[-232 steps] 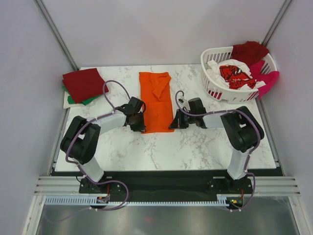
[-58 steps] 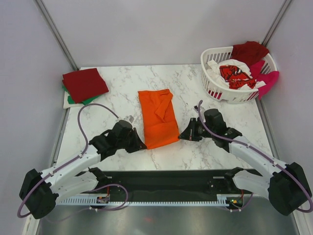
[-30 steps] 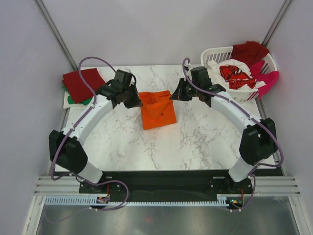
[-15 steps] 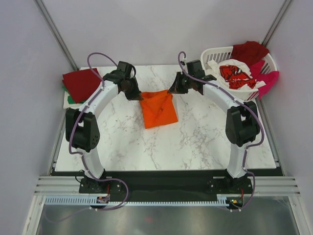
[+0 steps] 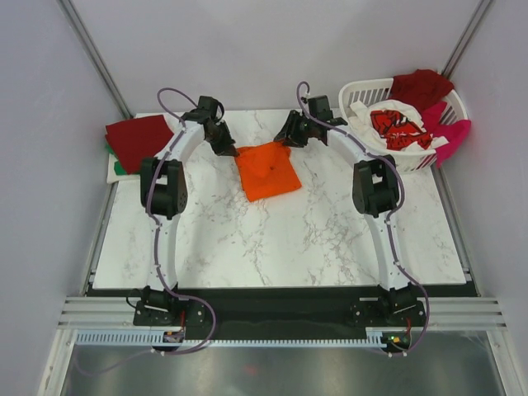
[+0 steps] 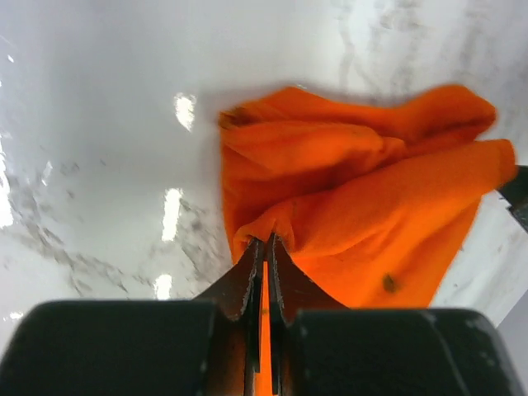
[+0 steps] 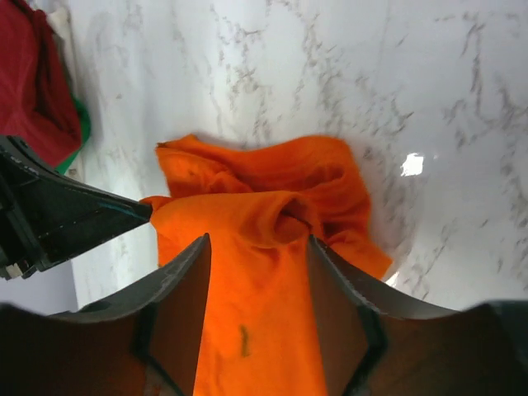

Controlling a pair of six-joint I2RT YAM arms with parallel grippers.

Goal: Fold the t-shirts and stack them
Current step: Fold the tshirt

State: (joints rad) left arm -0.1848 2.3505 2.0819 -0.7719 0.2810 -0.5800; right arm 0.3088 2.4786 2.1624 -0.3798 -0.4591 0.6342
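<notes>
Orange t-shirt (image 5: 266, 169), edge pinched in left pincer (image 6: 262, 243), lying under wide-open right pincer (image 7: 258, 243)

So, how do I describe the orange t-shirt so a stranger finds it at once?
On the marble table, look at the middle near its far edge, between the left hand and the right hand. The orange t-shirt lies there, folded. It alone is bright orange: the folded shirt at far left is dark red, the other shirts sit in the white basket.

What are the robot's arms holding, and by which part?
The left gripper pinches the orange t-shirt by its edge; right gripper is spread around cloth, grip unclear.
</notes>
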